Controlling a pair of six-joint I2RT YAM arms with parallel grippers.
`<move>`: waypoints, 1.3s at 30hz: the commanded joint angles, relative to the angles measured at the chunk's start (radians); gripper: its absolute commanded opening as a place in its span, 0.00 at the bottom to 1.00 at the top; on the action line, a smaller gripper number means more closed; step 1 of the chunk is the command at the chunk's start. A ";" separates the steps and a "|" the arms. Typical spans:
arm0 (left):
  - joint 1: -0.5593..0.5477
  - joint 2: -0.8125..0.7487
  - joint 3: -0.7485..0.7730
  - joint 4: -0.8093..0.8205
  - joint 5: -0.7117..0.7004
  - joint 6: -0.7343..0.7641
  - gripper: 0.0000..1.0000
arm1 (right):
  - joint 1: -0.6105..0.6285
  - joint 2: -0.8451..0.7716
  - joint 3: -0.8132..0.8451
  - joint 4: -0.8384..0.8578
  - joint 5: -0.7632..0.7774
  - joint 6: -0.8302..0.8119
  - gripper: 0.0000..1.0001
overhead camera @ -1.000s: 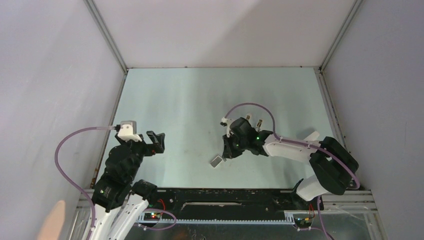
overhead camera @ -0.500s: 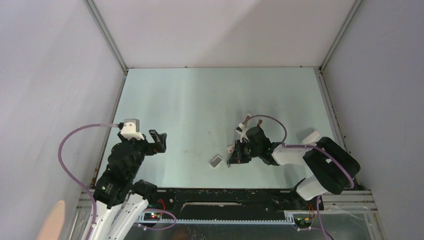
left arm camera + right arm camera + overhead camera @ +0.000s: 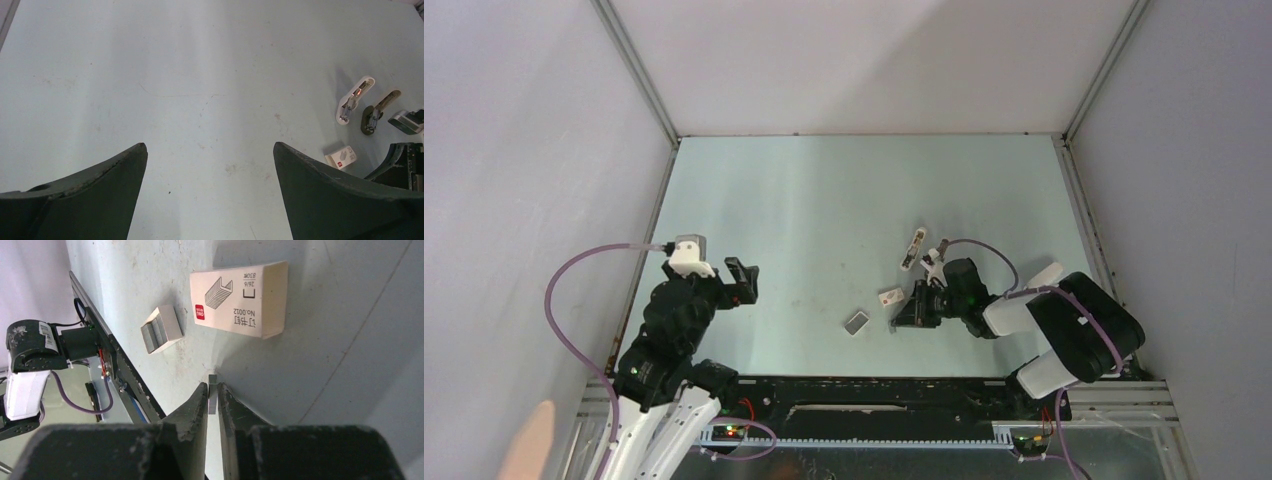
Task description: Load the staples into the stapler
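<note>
Right gripper [image 3: 212, 387] is down at the table, jaws almost together, pinching a thin grey staple strip [image 3: 212, 401] on edge, its lower end hidden between the fingers. More staples [image 3: 161, 329] lie in an open tray beside the printed box [image 3: 239, 300]. The stapler [image 3: 914, 248] lies just beyond, too small to make out. Left gripper [image 3: 210, 145] is wide open and holds nothing.

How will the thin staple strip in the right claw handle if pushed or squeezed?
The staple strip is thin and pinched on edge in the right claw, so it probably pivots or slips easily. It looks tiny beside the box, so likely very light. A bend might snap it.
</note>
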State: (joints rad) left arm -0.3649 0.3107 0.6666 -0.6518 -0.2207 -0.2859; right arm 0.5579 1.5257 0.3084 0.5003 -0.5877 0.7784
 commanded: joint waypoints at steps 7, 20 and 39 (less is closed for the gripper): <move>0.011 0.011 -0.007 0.036 0.015 0.026 1.00 | -0.034 -0.119 -0.022 -0.245 0.143 -0.064 0.32; 0.012 0.001 -0.004 0.032 0.013 0.024 1.00 | 0.085 -0.380 0.254 -0.791 0.664 -0.130 0.62; 0.017 -0.024 -0.004 0.032 0.017 0.023 1.00 | 0.136 0.110 0.724 -0.833 1.139 -0.061 0.74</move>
State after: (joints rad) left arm -0.3576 0.2981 0.6666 -0.6518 -0.2211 -0.2859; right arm 0.6983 1.5497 0.9436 -0.3210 0.4484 0.6807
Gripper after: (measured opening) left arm 0.996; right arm 0.738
